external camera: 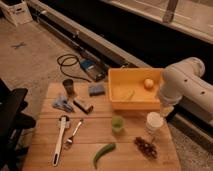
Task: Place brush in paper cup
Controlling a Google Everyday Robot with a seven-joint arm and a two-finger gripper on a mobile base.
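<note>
The brush (60,140) lies flat on the wooden table (45,160) at the front left, its white handle pointing toward me and its dark-ringed round head at the far end. A shorter metal fork (74,134) lies just right of it. The white paper cup (154,121) stands upright at the table's right side. My gripper (166,110) hangs at the end of the white arm (182,85), just above and behind the paper cup and far from the brush. It holds nothing that I can see.
A yellow bin (116,80) at the back right holds an orange (148,83). A small green cup (117,123), a green pepper (103,154), grapes (146,147), a metal cup (69,86), a blue sponge (96,90) and a dark bar (83,106) lie on the table.
</note>
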